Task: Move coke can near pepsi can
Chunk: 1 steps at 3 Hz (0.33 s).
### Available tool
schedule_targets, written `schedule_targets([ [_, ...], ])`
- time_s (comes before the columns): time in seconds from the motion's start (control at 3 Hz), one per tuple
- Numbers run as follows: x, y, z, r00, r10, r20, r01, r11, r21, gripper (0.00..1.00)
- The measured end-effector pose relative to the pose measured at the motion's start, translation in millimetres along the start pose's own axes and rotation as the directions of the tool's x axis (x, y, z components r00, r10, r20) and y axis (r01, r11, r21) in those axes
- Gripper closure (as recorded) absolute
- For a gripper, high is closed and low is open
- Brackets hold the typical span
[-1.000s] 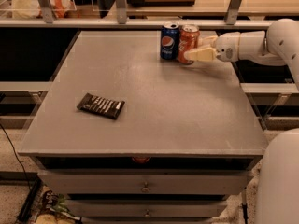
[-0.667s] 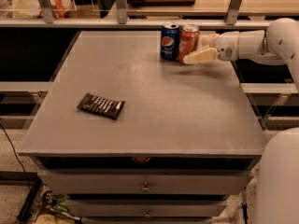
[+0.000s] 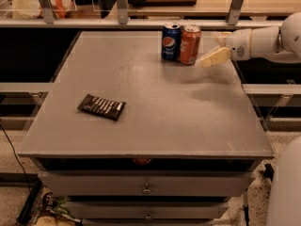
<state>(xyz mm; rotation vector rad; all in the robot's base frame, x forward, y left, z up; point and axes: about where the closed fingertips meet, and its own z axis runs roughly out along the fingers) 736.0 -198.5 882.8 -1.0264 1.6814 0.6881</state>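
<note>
The coke can [image 3: 189,44], red-orange with a silver top, stands upright at the far edge of the grey table [image 3: 141,126]. The dark blue pepsi can [image 3: 170,42] stands right beside it on its left, nearly touching. My gripper [image 3: 216,46] is just right of the coke can, apart from it. It is open and holds nothing, with one tan finger [image 3: 213,58] low and the other higher behind. The white arm reaches in from the right edge.
A dark chocolate bar wrapper [image 3: 102,107] lies on the left part of the table. A rail with posts [image 3: 122,4] runs behind the table's far edge. Drawers [image 3: 146,187] sit below the front edge.
The gripper has drawn back from the coke can to the right. The two cans have stayed in place.
</note>
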Motion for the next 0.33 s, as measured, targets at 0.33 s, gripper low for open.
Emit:
schedule_targets([
  [0.33,-1.4,0.9,0.0,1.000,-0.001,0.000,0.001,1.0000,-0.001,0.00],
])
